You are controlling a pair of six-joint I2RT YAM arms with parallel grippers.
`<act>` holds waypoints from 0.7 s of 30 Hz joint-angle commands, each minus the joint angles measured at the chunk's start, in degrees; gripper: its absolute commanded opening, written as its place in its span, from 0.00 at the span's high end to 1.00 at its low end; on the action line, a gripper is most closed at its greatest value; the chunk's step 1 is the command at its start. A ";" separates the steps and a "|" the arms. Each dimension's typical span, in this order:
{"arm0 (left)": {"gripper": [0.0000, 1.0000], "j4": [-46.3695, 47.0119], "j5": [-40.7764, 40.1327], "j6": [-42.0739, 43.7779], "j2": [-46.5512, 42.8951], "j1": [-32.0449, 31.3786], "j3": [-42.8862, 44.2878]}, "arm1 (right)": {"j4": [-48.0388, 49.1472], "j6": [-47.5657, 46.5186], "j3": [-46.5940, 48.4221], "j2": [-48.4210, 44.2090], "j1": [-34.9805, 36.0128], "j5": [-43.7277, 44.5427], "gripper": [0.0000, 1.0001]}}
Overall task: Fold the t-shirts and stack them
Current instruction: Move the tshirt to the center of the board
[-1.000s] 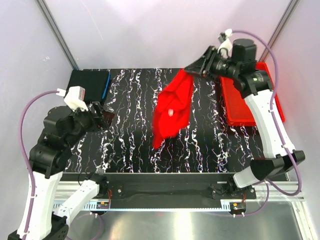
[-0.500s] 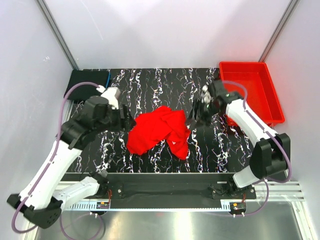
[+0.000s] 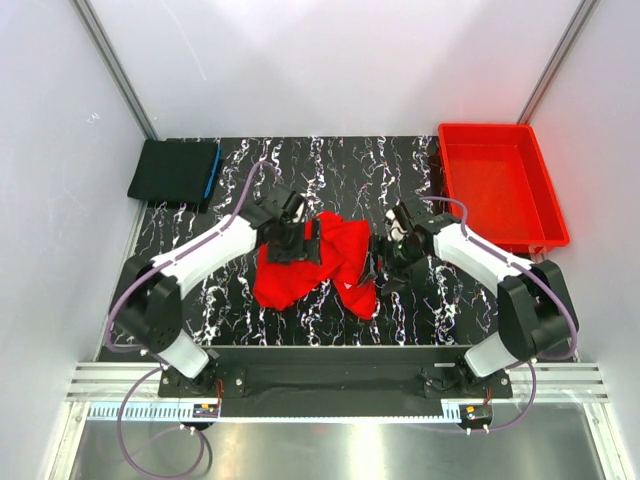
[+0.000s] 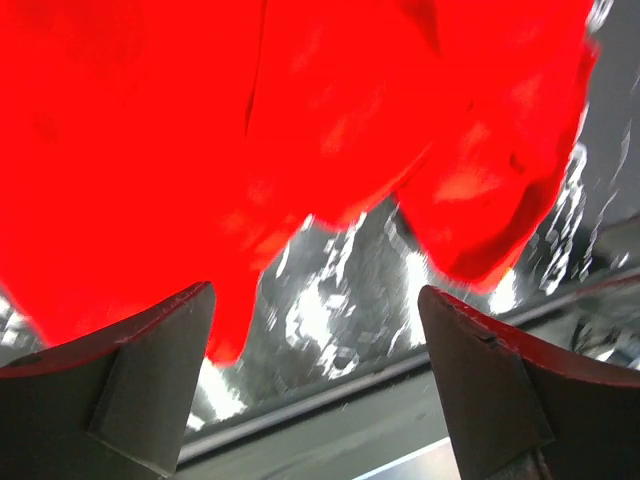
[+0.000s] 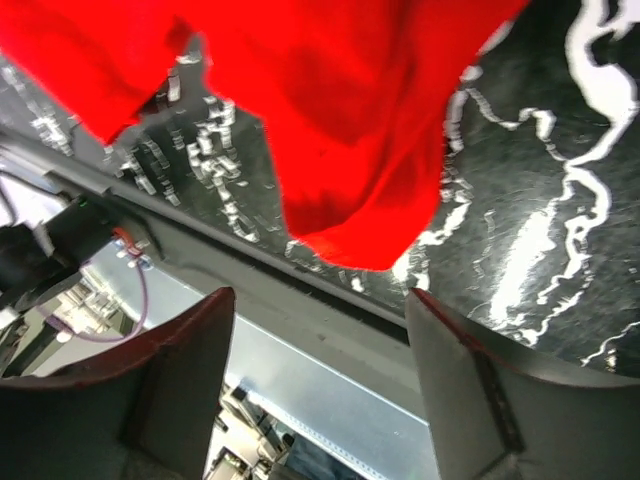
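**Both grippers open at a crumpled red shirt**

The left gripper point(image 4: 315, 345) has its fingers point(image 4: 150, 375) spread wide with nothing between them. The red shirt point(image 4: 300, 130) lies just beyond the tips, over the marbled table point(image 3: 400, 170). The right gripper point(image 5: 320, 350) is just as wide and just as empty, its dark wedge-shaped fingers framing a drooping fold of the same cloth.

Seen from above, the red shirt is a rumpled heap at the table's centre — soft, creased, and bright against the glossy black top with its white veining. The left gripper sits over the heap at 11 o'clock and the right gripper at its 3 o'clock edge. Whether either touches the cloth cannot be told. The white arms point(image 3: 200, 255) reach in from 8 and 4 o'clock.

A black shirt point(image 3: 170, 172) lies in the table's 10 o'clock corner, well apart from the red one. It is folded flat into a neat rectangle, with a blue edge along its right side. A bin point(image 3: 500, 185) fills the 2 o'clock corner — rigid red plastic, shallow and rectangular, with the right arm just in front of it.
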 commanded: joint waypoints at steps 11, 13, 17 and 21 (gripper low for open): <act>0.15 13.16 6.94 -10.93 14.45 -0.57 11.38 | 9.93 5.51 -8.56 1.83 0.30 -1.26 0.35; 0.15 14.31 7.48 -13.74 16.38 -0.75 11.47 | 11.08 5.16 -8.91 2.27 0.30 -1.44 0.35; 0.22 17.38 9.68 -15.34 18.76 -0.83 12.69 | 12.13 5.59 -9.27 5.08 0.30 -2.58 0.41; 0.32 16.25 9.68 -13.58 22.01 -0.92 15.68 | 14.77 5.60 -9.36 7.01 0.30 -3.20 0.43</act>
